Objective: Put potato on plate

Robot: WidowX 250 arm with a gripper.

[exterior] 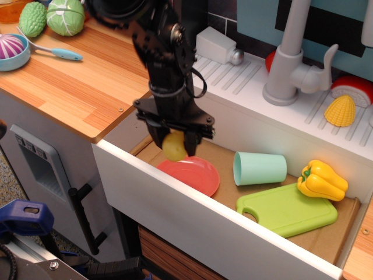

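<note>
My black gripper (175,145) is shut on the potato (174,146), a small dull yellow oval. It hangs low inside the open drawer, just above the left part of the coral-red plate (194,175). The plate lies flat on the drawer floor. I cannot tell whether the potato touches it. The arm comes down from the upper left and hides part of the counter edge.
A mint cup (259,168) lies on its side right of the plate. A green cutting board (287,209) and a yellow bell pepper (322,180) sit further right. The white drawer front (192,219) is close below the gripper. A grey tap (289,58) and a corn piece (340,111) are behind.
</note>
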